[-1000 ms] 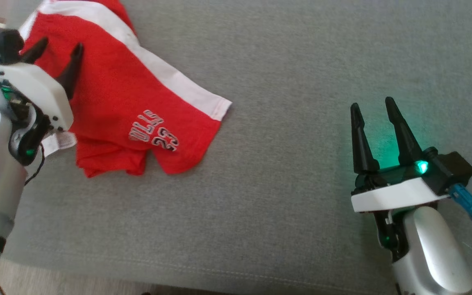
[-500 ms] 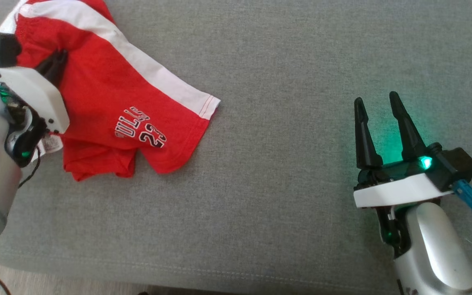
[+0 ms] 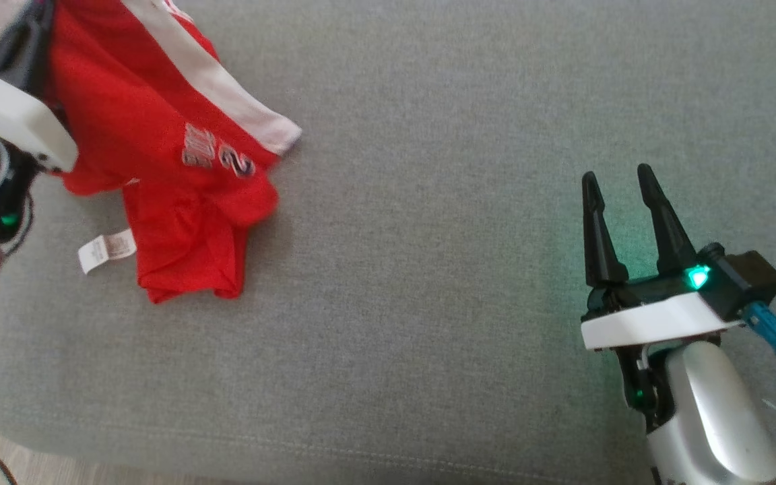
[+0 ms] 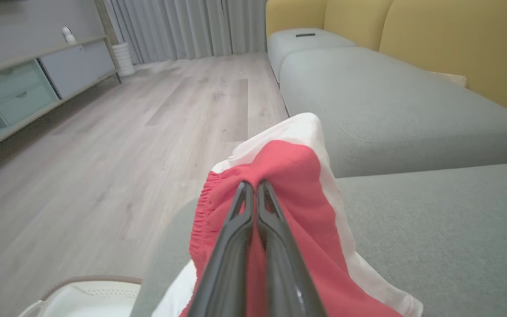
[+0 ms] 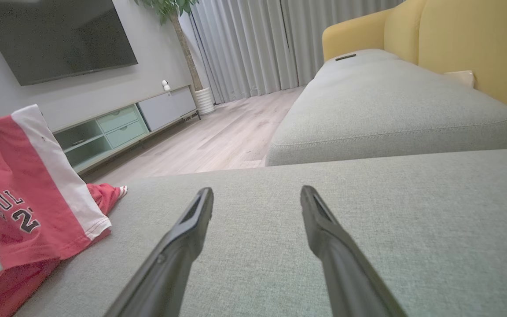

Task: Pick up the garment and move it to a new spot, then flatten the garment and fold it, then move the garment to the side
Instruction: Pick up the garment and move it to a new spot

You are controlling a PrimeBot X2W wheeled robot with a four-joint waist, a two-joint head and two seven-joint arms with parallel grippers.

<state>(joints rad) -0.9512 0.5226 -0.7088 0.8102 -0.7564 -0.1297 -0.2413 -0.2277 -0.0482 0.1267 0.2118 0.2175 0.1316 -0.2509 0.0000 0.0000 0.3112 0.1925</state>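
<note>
**Left end effector** (image 4: pixel 254 188): fingers pressed together, pinching a fold of the garment (image 3: pixel 159 121) close to its gathered waistband (image 4: pixel 204 207). It is held high at the left margin of the grey sofa cushion (image 3: pixel 462 303). Judged reason: a grip at the waist lets the rest hang free for carrying to a new spot.

**Garment**: red shorts with a white side stripe (image 3: pixel 226 94) and printed lettering (image 3: pixel 216 153).
- Location: far left of the cushion. The upper part is raised from the pinch, and the leg hems lie crumpled on the fabric.
- Long axis: from the pinched waist at the head view's top left down to the hems nearer the robot, waist up and legs down.
- A care label (image 3: pixel 106 250) lies flat just beside the lower hem.

**Right end effector** (image 3: pixel 616 174): fingers spread, holding nothing. It sits low over bare cushion, well apart from the garment, and points away from the robot. Judged parked until flattening needs it.
</note>
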